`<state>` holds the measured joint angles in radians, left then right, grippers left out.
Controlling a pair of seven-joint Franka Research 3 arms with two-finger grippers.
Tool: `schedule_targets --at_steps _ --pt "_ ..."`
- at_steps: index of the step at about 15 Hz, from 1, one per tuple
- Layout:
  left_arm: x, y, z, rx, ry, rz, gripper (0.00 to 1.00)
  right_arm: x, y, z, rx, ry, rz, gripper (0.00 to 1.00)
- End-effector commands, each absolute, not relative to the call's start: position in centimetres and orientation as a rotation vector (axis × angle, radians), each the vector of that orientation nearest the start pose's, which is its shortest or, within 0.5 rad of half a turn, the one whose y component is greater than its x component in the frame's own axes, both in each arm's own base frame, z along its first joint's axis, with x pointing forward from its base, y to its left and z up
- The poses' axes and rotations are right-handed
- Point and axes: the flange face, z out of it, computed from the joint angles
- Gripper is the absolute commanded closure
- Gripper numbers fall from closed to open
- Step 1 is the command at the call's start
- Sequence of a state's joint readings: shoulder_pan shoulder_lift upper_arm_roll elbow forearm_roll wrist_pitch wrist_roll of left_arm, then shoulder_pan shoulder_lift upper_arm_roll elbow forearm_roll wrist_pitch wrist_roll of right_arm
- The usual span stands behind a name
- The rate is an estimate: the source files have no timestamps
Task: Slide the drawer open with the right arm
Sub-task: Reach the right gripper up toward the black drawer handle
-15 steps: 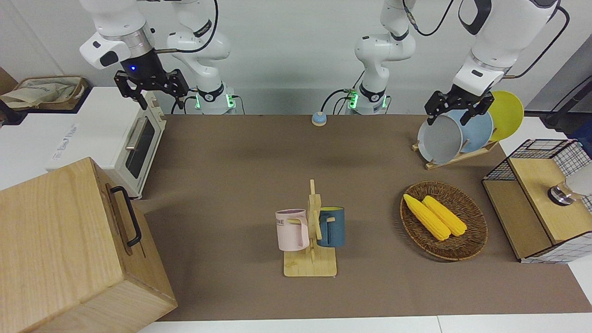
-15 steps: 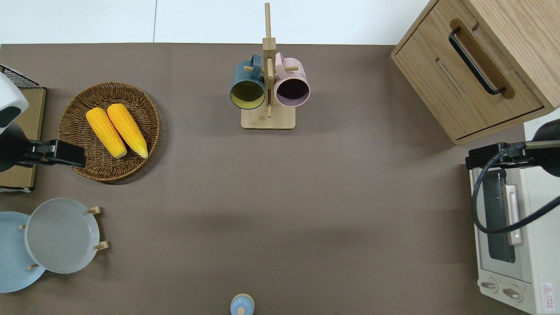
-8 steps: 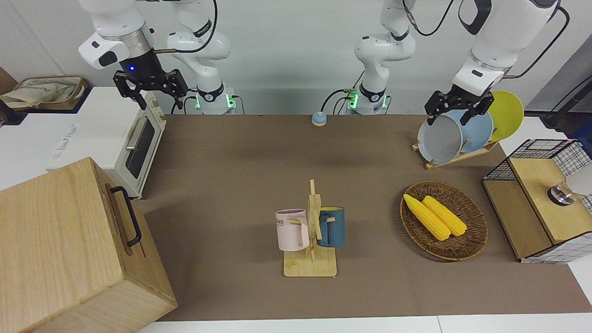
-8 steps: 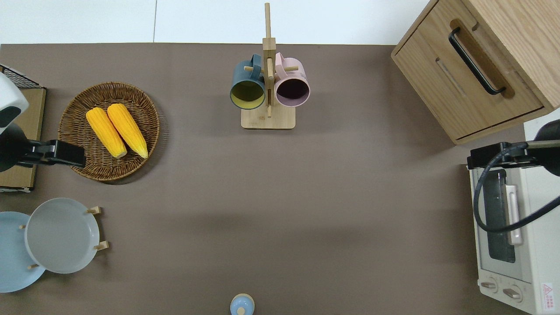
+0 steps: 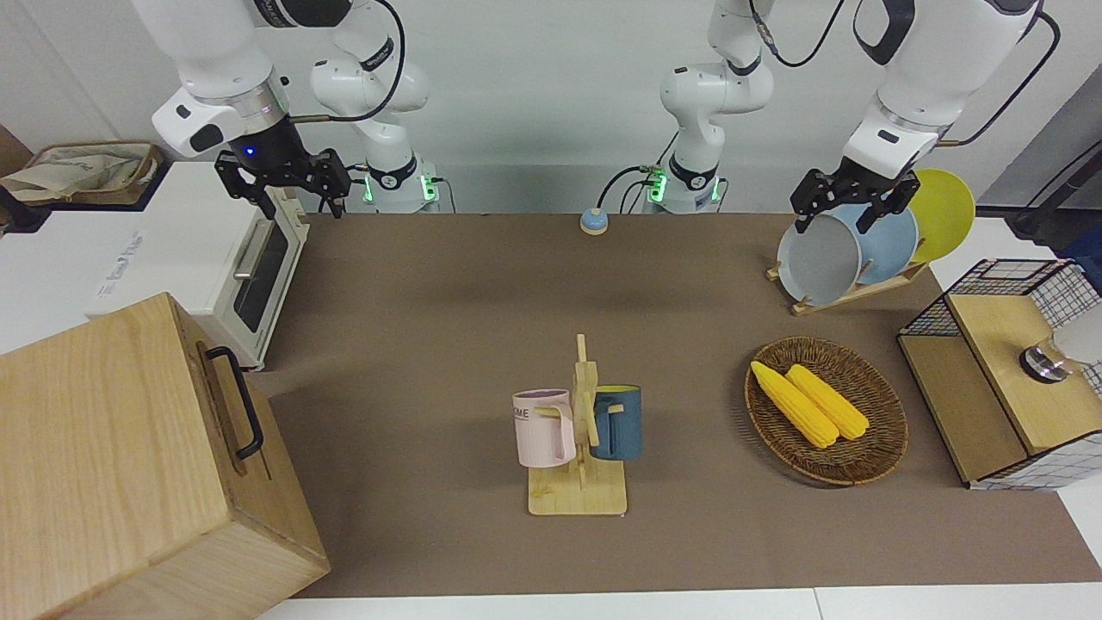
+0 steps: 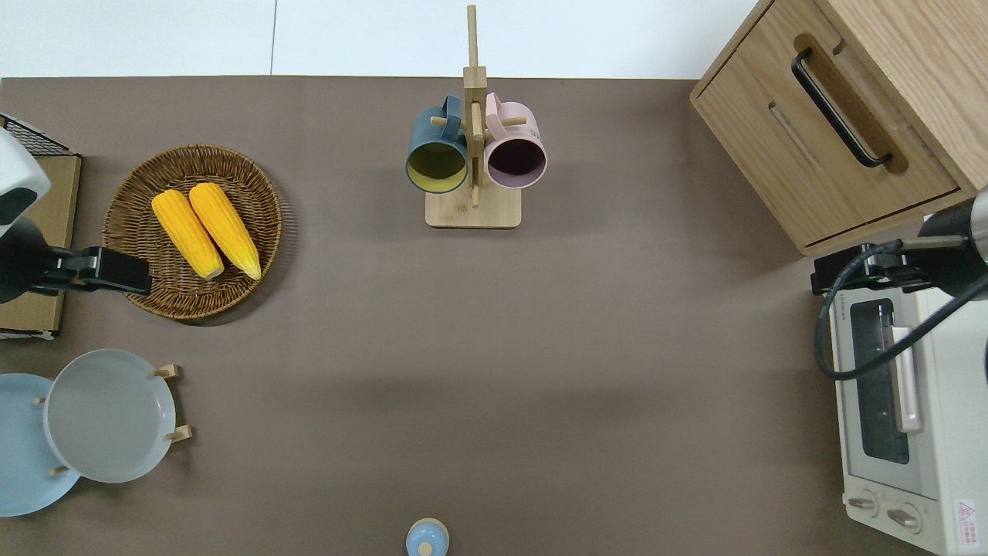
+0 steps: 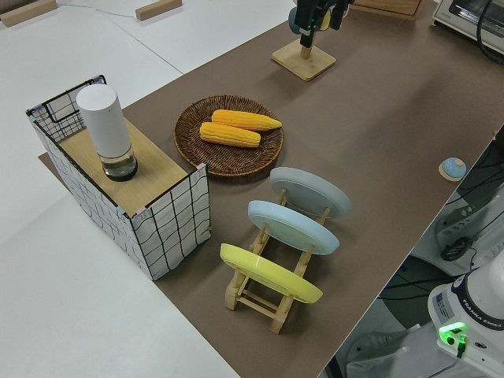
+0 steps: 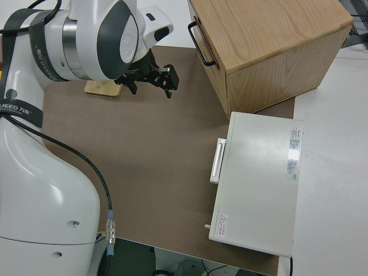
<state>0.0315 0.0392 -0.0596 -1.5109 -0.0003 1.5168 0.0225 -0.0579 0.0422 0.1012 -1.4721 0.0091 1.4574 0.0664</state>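
Note:
The big wooden box [image 5: 112, 465] stands at the right arm's end of the table, farther from the robots than the toaster oven. Its drawer [image 6: 818, 154] is shut, with a black bar handle [image 6: 837, 108] on the front; the handle also shows in the front view [image 5: 239, 400] and the right side view [image 8: 200, 43]. My right gripper [image 5: 286, 196] is open and empty, up in the air. In the overhead view the right gripper [image 6: 841, 276] is over the oven's corner nearest the box, apart from the handle. My left arm is parked, its gripper [image 5: 848, 211] open.
A white toaster oven [image 6: 903, 401] stands beside the box, nearer to the robots. A mug rack [image 6: 472, 154] with two mugs stands mid-table. A wicker tray [image 6: 131, 193] with corn, a plate rack [image 6: 174, 401] and a wire basket [image 5: 1007, 370] are at the left arm's end.
My right gripper has come down a little and moved away from the robots toward the box, still open. The drawer and the left arm have not moved.

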Motion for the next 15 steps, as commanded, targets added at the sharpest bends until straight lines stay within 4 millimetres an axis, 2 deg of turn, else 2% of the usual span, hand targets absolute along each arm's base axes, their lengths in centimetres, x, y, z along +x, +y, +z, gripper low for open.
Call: schedule_targets --at_steps 1,4,5,9,12,15 --pt "56.3 -1.4 63.0 -3.126 0.097 0.060 0.01 56.7 2.1 62.9 -3.155 0.043 0.088 0.017" --pt "56.3 -1.4 63.0 -3.126 0.097 0.060 0.01 57.4 2.0 63.2 -3.278 0.016 0.042 0.017" --pt "56.3 -1.4 62.9 -3.126 0.097 0.062 0.01 57.5 2.6 63.6 -3.334 -0.017 0.017 0.017" --pt "56.3 -1.4 63.0 -3.126 0.097 0.060 0.01 59.0 5.5 63.3 -3.546 -0.179 -0.100 0.017" --pt "56.3 -1.4 62.9 -3.126 0.097 0.062 0.01 60.0 8.8 61.8 -3.729 -0.347 -0.134 0.019" --pt "56.3 -1.4 62.9 -3.126 0.097 0.062 0.01 61.6 10.5 59.5 -3.803 -0.412 -0.189 0.019"
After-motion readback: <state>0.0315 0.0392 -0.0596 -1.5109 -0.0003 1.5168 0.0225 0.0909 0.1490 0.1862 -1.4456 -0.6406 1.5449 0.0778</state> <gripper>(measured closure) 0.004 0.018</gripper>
